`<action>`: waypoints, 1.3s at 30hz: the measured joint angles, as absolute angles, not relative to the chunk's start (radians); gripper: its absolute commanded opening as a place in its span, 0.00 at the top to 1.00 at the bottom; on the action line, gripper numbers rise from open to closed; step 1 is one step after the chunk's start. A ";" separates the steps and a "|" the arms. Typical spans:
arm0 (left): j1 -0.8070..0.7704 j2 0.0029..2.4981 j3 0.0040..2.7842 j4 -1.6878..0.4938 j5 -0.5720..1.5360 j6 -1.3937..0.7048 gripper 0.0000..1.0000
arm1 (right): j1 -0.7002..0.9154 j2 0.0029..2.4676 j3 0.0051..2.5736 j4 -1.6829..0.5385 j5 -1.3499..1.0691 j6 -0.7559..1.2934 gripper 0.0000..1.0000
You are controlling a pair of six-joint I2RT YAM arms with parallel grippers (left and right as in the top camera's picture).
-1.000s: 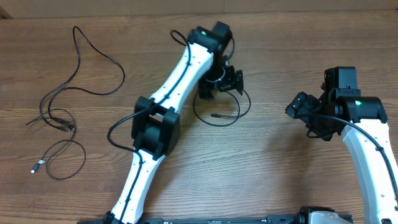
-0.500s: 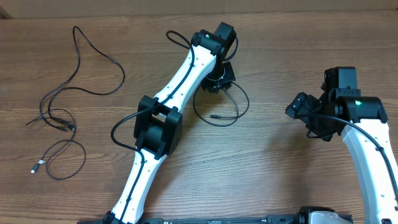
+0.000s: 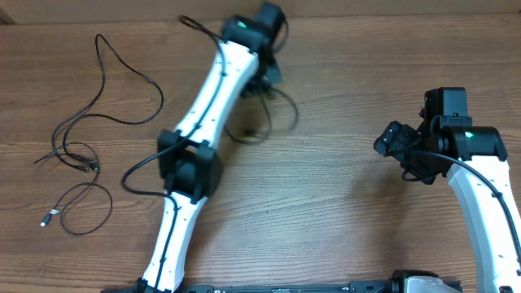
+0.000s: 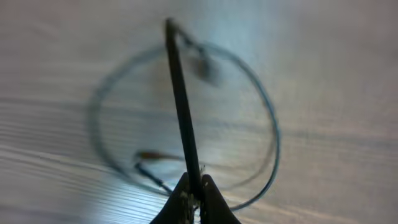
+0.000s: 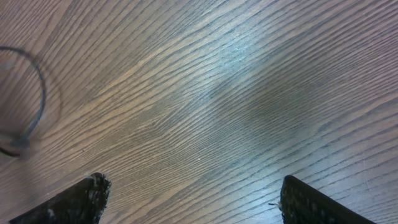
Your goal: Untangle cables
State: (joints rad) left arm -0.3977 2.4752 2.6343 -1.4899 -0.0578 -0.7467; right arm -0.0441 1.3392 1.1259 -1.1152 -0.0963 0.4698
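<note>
One thin black cable hangs as a blurred loop [image 3: 273, 114] near the table's far middle, and my left gripper [image 3: 267, 75] is shut on it. In the left wrist view the jaws [image 4: 194, 194] pinch a taut strand of this cable [image 4: 180, 99], whose round loop [image 4: 270, 137] trails over the wood below. More cables [image 3: 106, 81] lie in loose long loops at the far left, one ending in a silvery-white tip [image 3: 46, 218]. My right gripper [image 3: 392, 143] hovers open at the right, with only bare wood between its fingers [image 5: 193, 200]. A bit of the held cable's loop [image 5: 40, 93] shows at that view's left edge.
The left arm's white links [image 3: 199, 122] stretch diagonally across the middle of the table. The right arm [image 3: 480, 179] runs along the right side. A small tangled knot [image 3: 81, 159] sits among the left cables.
My left gripper has shut on the small cable loop and swung left and toward the far edge, dragging the loop along. The right arm has stayed put.
</note>
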 measured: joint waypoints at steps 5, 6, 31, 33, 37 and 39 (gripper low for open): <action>-0.296 2.291 2.695 -1.518 -0.202 -0.694 0.96 | -0.044 1.339 1.126 -1.114 -0.096 0.469 0.13; -0.268 2.243 2.701 -1.522 -0.227 -0.682 0.96 | -0.044 1.339 1.126 -1.114 -0.096 0.469 0.14; 0.366 1.949 2.722 -1.614 -0.264 -0.566 0.00 | -0.044 1.339 1.126 -1.110 -0.097 0.470 0.08; 0.366 1.949 2.722 -1.637 -0.230 -0.566 0.00 | -0.044 1.339 1.126 -1.096 -0.110 0.468 0.08; 0.350 1.949 2.722 -1.654 -0.102 -0.521 0.00 | -0.042 1.339 1.126 -0.973 -0.233 0.440 0.08; 0.329 1.949 2.722 -1.643 -0.022 -0.468 0.00 | -0.029 1.339 1.126 -0.881 -0.316 0.414 0.08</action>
State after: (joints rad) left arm 0.3286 1.9491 2.7216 -1.6432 -0.0223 -0.4679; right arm -0.0288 1.3392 1.1259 -0.8814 -0.3157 0.4137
